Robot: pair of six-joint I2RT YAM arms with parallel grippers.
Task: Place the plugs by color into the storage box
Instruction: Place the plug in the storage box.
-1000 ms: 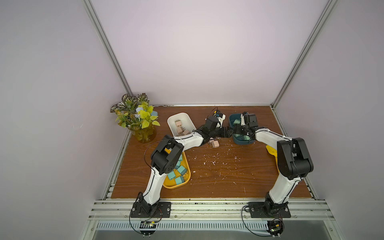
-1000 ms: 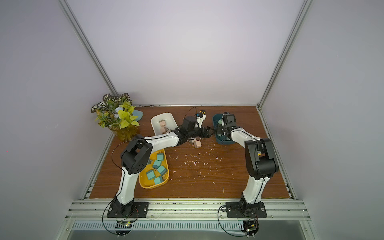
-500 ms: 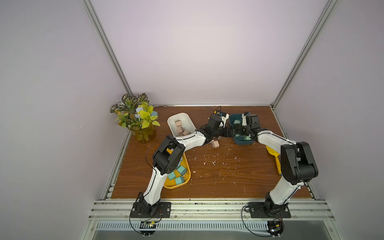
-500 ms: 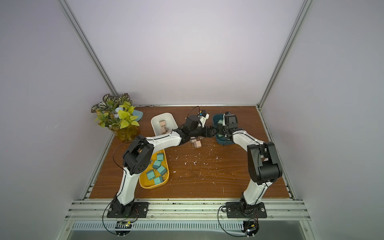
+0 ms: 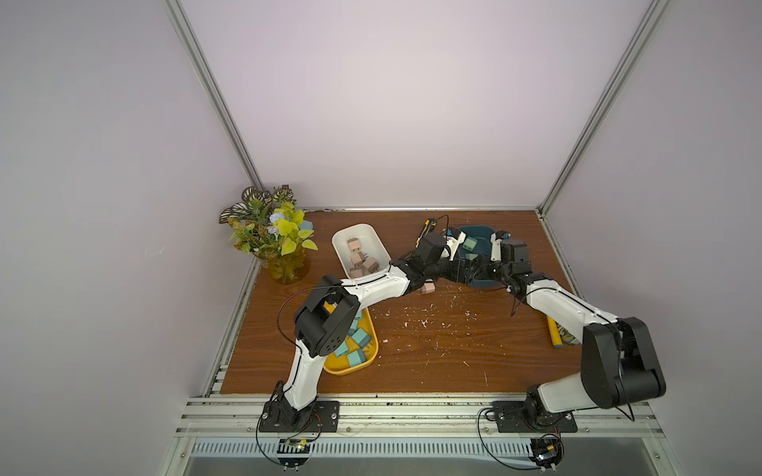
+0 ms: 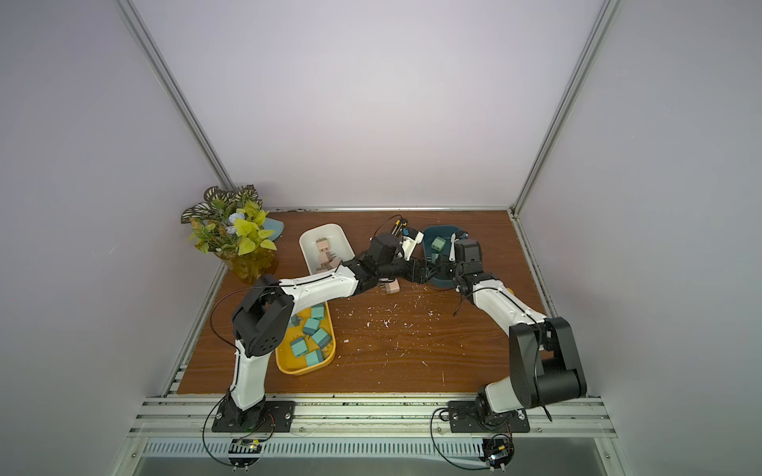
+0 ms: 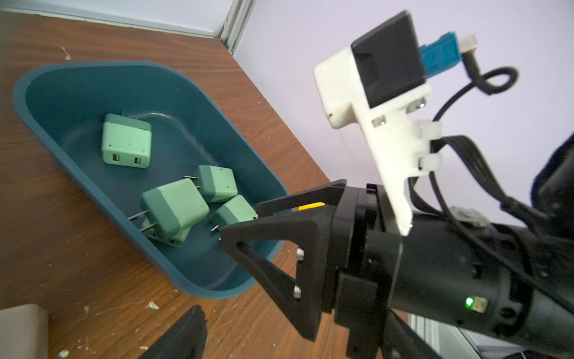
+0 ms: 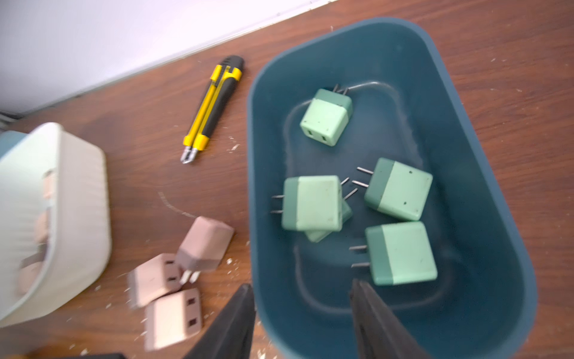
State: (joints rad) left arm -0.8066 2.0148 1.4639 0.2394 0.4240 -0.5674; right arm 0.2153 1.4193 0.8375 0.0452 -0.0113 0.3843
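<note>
Blue bin (image 8: 484, 93), tabletop's far edge: five mint plugs (image 8: 310, 203). White bin (image 5: 371, 237): pink plugs (image 5: 355, 246). Yellow bin (image 6: 288, 363), left edge: teal plugs (image 6: 311, 325). Loose pink plugs (image 8: 155, 278): three, on the tabletop (image 5: 453, 354) between white and blue bins. Right pincer (image 8: 301, 284): part-spread, empty, astride blue rim. Left pincer (image 5: 453, 274): wide, empty.

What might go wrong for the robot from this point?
The right tool seems to straddle the teal bin's rim, one finger inside, one outside; closing there might pinch and drag the bin. The left arm reaches right beside it, so they may collide. Three pink plugs lie loose nearby and could get knocked.
</note>
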